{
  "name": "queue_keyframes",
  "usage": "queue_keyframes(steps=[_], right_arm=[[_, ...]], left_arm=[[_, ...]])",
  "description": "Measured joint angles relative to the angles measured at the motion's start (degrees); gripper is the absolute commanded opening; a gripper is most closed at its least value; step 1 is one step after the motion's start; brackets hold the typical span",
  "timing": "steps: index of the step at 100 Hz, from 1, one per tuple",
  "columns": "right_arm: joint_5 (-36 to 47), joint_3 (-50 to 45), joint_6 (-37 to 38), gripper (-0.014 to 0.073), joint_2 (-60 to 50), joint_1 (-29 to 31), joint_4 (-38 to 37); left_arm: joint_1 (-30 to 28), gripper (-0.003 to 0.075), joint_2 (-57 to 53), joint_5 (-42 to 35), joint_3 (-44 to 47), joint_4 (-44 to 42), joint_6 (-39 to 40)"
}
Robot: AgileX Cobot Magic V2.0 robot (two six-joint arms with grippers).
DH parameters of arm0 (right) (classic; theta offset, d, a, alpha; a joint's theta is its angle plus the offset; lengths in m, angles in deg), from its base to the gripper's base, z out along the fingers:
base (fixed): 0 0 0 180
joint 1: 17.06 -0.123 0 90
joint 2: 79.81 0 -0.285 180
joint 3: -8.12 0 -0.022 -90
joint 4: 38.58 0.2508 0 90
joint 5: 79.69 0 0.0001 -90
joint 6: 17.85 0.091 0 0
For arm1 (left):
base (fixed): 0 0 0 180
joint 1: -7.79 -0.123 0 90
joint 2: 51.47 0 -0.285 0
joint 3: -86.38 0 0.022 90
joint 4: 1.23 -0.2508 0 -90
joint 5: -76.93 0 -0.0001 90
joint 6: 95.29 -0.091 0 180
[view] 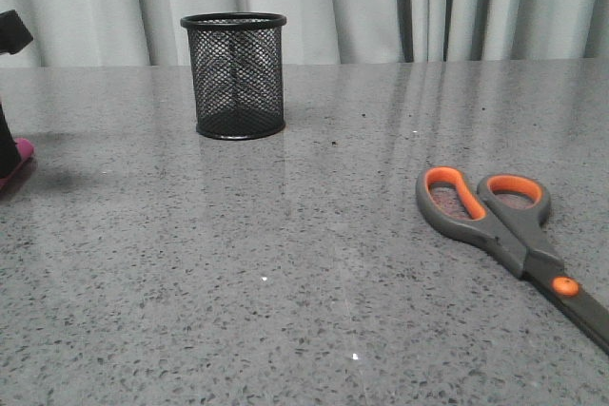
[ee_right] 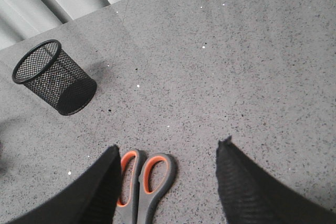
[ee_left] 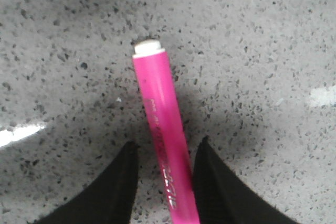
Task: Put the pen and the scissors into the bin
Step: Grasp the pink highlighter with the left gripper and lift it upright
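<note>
The magenta pen (ee_left: 157, 124) with a white end lies flat on the grey table. My left gripper (ee_left: 167, 142) is open and low over it, one finger on each side; the right finger is close against the pen, and a gap shows at the left finger. In the front view only a pink bit of the pen (view: 19, 154) shows at the far left edge. The scissors (view: 504, 230) lie flat at the front right. My right gripper (ee_right: 169, 144) is open above them, with the orange-lined loops (ee_right: 144, 177) beside its left finger. The black mesh bin (view: 234, 76) stands upright at the back left, and also shows in the right wrist view (ee_right: 55, 77).
Pale curtains (view: 381, 2) hang behind the table's far edge. The speckled grey table (view: 285, 263) lies between the bin and the scissors.
</note>
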Motion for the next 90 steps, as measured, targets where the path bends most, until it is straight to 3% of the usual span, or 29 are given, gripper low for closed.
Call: queue_keyframes(steps=[19,44,55,68,80,90], right_arm=[[0.0,0.0,0.0,0.0367,0.0,0.0,0.5],[0.0,0.0,0.0,0.0367,0.0,0.0,0.7],[-1.2,0.0,0.0,0.0367,0.0,0.0,0.8],[-2.4,0.0,0.0,0.0367,0.0,0.0,0.8],[-2.7,0.0,0.0,0.0367,0.0,0.0,0.8],[-2.6,0.0,0.0,0.0367,0.0,0.0,0.8]], left_arm=[[2.9,-0.0019,0.5,-0.9,-0.4,-4.3,0.2],[5.9,-0.0019,0.8,-3.0,-1.0,-6.1,0.2],[6.8,-0.0019,-0.4,-7.7,-1.7,-3.0,-1.9],[8.6,-0.0018,-6.8,-23.2,-2.4,12.3,-12.2],[12.5,-0.0018,-10.5,-38.6,-3.1,33.8,-29.8],[15.8,-0.0018,-9.8,-45.2,-3.8,46.5,-44.2]])
